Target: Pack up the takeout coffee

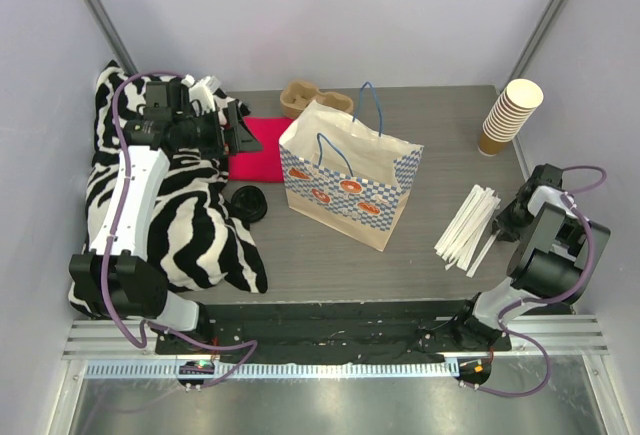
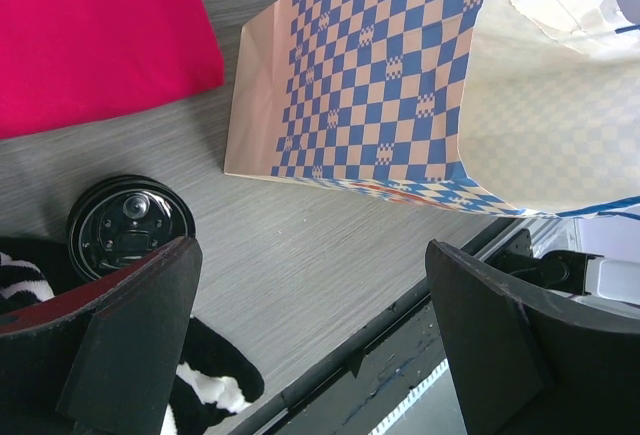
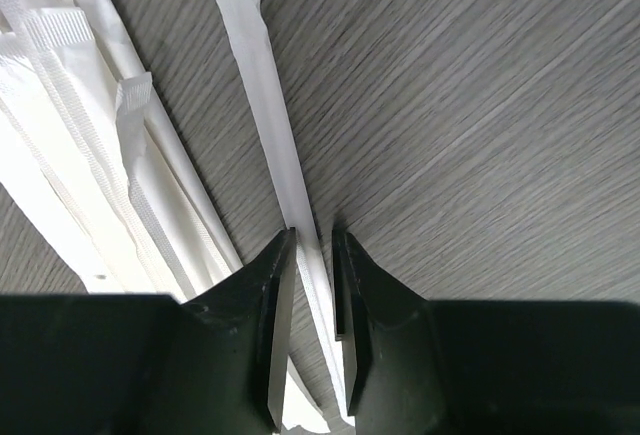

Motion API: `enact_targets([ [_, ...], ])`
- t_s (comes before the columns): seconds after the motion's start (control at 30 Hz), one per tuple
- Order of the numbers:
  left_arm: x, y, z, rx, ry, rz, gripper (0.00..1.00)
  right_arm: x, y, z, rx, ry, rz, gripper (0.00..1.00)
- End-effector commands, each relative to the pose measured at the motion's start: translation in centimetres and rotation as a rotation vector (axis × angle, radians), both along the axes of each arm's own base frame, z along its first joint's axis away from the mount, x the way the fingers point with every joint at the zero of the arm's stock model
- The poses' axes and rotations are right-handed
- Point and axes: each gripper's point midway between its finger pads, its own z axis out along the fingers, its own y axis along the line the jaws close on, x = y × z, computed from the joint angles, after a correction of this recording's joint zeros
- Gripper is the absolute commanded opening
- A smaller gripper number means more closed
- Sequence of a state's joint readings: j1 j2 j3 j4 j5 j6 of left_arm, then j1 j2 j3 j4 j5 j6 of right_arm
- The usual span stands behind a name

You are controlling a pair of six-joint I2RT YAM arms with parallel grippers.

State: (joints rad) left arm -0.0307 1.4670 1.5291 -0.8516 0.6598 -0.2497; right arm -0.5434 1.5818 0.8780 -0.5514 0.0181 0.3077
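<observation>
The right hand (image 3: pixel 313 285), at the bottom of its wrist view, has its fingers standing close together on either side of a single white paper-wrapped straw (image 3: pixel 272 145) that lies flat on the grey wood-grain worktop (image 3: pixel 480 105). I cannot tell whether they pinch it yet. The wrapper is thin and slick, so a closing grip could scrape past it, crease it, or drag along the loose bundle of white wrapped straws (image 1: pixel 468 223) just beside it. The left hand (image 2: pixel 310 285) hangs empty with its fingers wide apart, near the side of the tan paper bag with a blue checked band and blue cord handles (image 1: pixel 350 180). The bag looks light, and a nudge against its wall could tip it or fold its mouth shut. The takeout coffee cannot be placed, since no lidded tan cup shows in any view. A round black plastic lid (image 2: pixel 130 227) sits at the left of the left wrist view, at the edge of the zebra-striped cloth (image 1: pixel 200 225). No cup wall shows under it, so it may be loose. The bag's inside is hidden throughout, and the coffee may stand there.
</observation>
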Motion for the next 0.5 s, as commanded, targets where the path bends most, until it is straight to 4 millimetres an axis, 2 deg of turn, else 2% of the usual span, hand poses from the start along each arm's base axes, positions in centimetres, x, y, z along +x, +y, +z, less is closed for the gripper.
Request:
enact_targets([
  [0.0, 0.0, -0.1, 1.0, -0.004, -0.035, -0.030, 0.99, -0.3, -0.8, -0.7, -0.015, 0.043, -0.009, 0.28],
  [0.13, 0.1, -0.1, 1.0, -0.003, -0.040, -0.027, 1.00, -0.2, -0.8, -0.5, -0.016, 0.044, -0.005, 0.20],
  [0.17, 0.1, -0.1, 1.0, -0.001, -0.041, -0.027, 1.00, 0.0, -0.5, 0.0, -0.003, 0.024, 0.005, 0.02],
  [0.23, 0.3, 0.0, 1.5, 0.003, -0.056, -0.027, 1.00, 0.1, -0.2, 0.7, 0.004, 0.005, 0.010, 0.01],
  [0.33, 0.6, -0.1, 2.0, -0.003, -0.064, -0.031, 1.00, 0.6, 0.4, 3.0, 0.016, -0.057, 0.028, 0.01],
  [0.37, 0.6, -0.1, 2.2, -0.007, -0.066, -0.031, 1.00, 1.0, 0.5, 4.3, 0.006, -0.095, 0.037, 0.01],
  [0.47, 0.7, -0.3, 2.6, -0.027, -0.073, -0.036, 1.00, 1.1, 0.7, 6.8, -0.015, -0.144, 0.056, 0.01],
])
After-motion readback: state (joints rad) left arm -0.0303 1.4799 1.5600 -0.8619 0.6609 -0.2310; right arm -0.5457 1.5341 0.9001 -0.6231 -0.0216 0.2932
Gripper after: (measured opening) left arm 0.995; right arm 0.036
